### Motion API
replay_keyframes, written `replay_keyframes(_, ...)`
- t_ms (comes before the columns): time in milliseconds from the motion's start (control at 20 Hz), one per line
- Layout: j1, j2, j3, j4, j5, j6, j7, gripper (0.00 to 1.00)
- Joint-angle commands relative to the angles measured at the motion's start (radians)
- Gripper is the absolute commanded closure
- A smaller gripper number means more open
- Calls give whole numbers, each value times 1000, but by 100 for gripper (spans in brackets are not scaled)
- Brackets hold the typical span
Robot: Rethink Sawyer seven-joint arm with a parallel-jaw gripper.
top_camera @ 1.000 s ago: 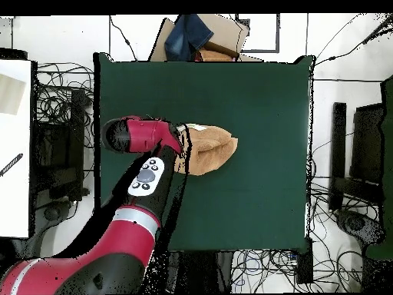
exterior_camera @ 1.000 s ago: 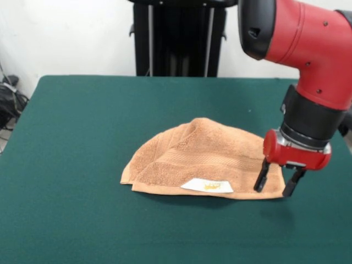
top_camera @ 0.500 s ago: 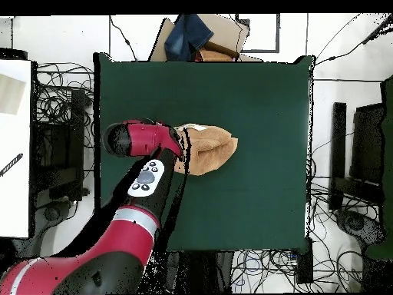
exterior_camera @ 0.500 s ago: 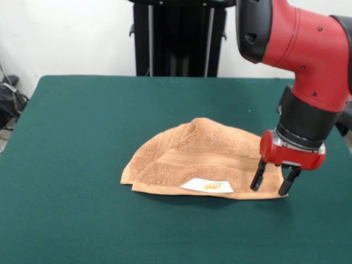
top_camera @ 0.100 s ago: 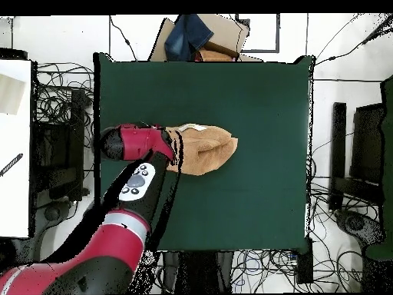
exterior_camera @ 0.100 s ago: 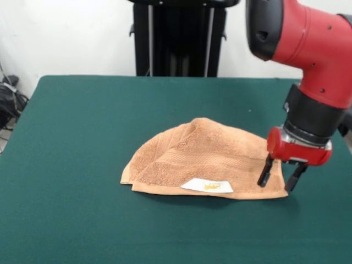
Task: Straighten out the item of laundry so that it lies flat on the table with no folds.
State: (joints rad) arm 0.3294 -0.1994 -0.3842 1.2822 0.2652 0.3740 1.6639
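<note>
Front view shows the open, empty red gripper (exterior_camera @ 0.100 s ago: 281,181) straddling the folded orange-tan terry towel's (exterior_camera @ 0.100 s ago: 206,159) corner on the dark green table (exterior_camera @ 0.100 s ago: 71,126); it should pinch only the top layer.

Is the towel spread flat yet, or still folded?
Still folded. The towel lies doubled over in a rounded hump, layered edges showing along its front. The open end effector straddles its corner.

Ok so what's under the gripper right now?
The towel's end corner lies under the open gripper, on the green table. The towel is folded double, so its lower layer is covered.
</note>
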Motion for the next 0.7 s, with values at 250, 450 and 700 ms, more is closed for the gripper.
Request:
replay_keyframes(250,37,24,-1,57,56,39,311,0)
replay_keyframes(450,18,34,14,50,55,32,292,0)
replay_keyframes(700,-11,56,31,27,45,16,261,0)
